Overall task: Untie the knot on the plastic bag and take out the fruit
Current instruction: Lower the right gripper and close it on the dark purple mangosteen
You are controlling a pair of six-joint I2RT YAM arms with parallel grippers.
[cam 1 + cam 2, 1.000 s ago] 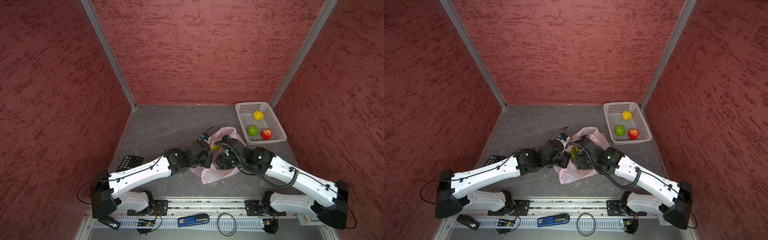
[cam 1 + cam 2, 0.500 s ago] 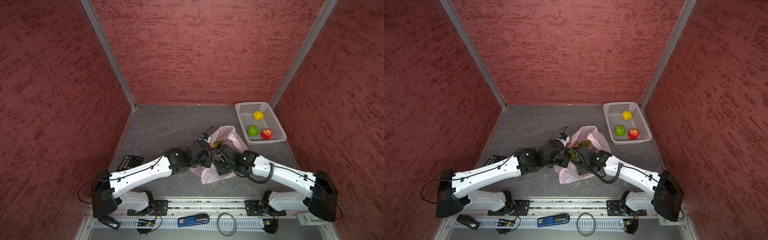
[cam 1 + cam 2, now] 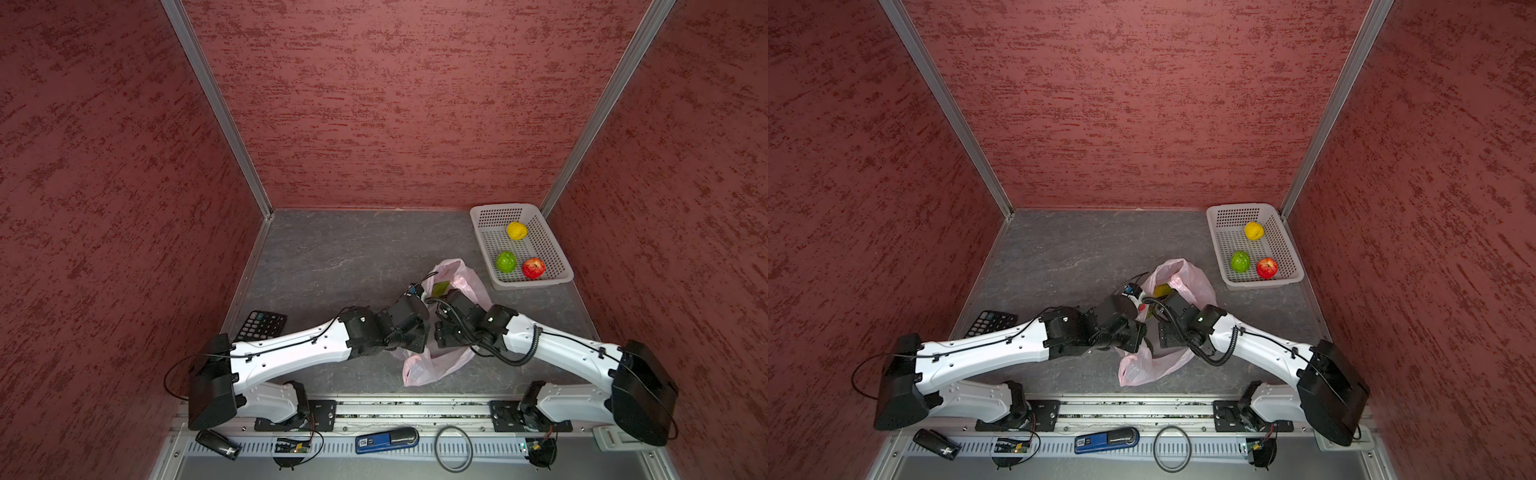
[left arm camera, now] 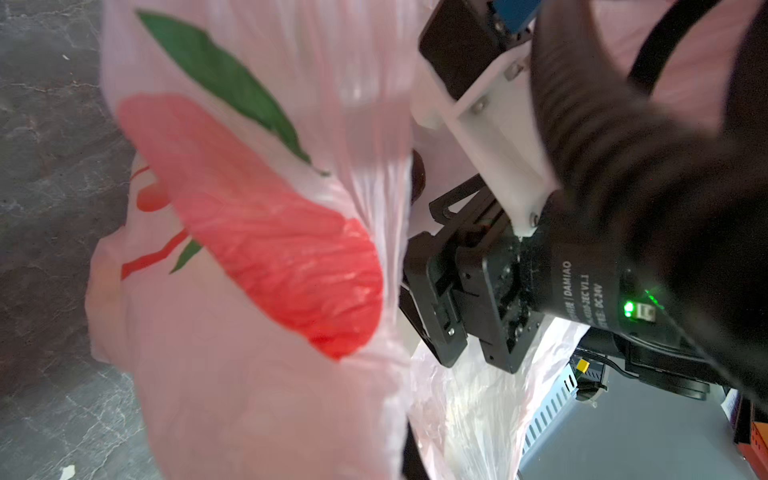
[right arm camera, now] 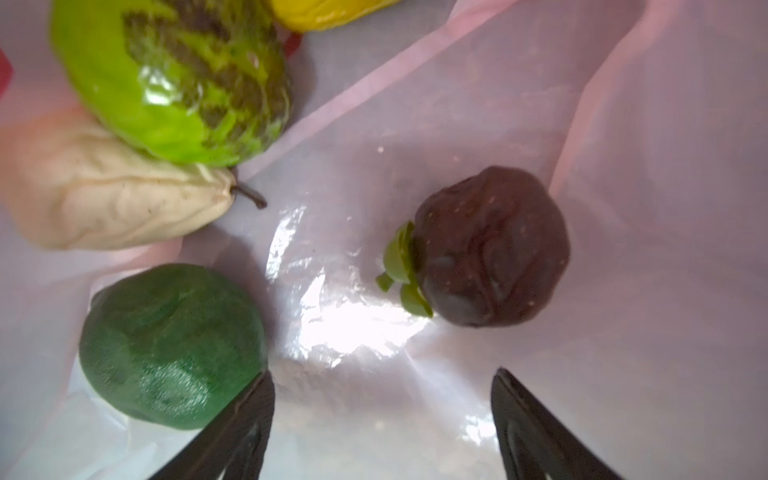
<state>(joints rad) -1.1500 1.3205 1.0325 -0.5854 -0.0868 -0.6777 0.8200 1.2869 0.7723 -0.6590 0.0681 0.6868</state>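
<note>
step: the knot looks undone to me. The plastic bag gapes open and I can't spot a twist anywhere, so I'd say I'm in the fruit-fishing part.

bag: lying on the table. The white basket is near it, just off the bag's far end on the right arm's side.

out of the bag: a yellow fruit, a green fruit and a red fruit sit in that basket.

left inside the bag: a dark brown-purple fruit, a dark green fruit, a bright green fruit, a cream fruit, plus a yellow sliver at the deep end.

left gripper: at the bag's mouth with its fingers pressed together. The film hides the tips in its wrist view. The pink sheet hangs taut right off it, so I reckon it's pinching the rim to hold the mouth up.

right gripper: down inside the bag, fingers spread wide, with only bare shiny film between them.

next move, my guess: the brown-purple fruit lies loose just ahead of the spread fingers and apart from the rest, so it's the easy grab. I'd nudge forward and over until it's centred, drop around it, then squeeze.

what it calls for: closing on the fruit without catching the bag's floor film. The left side needs to hold that rim steady while I lift out towards the basket.
</note>
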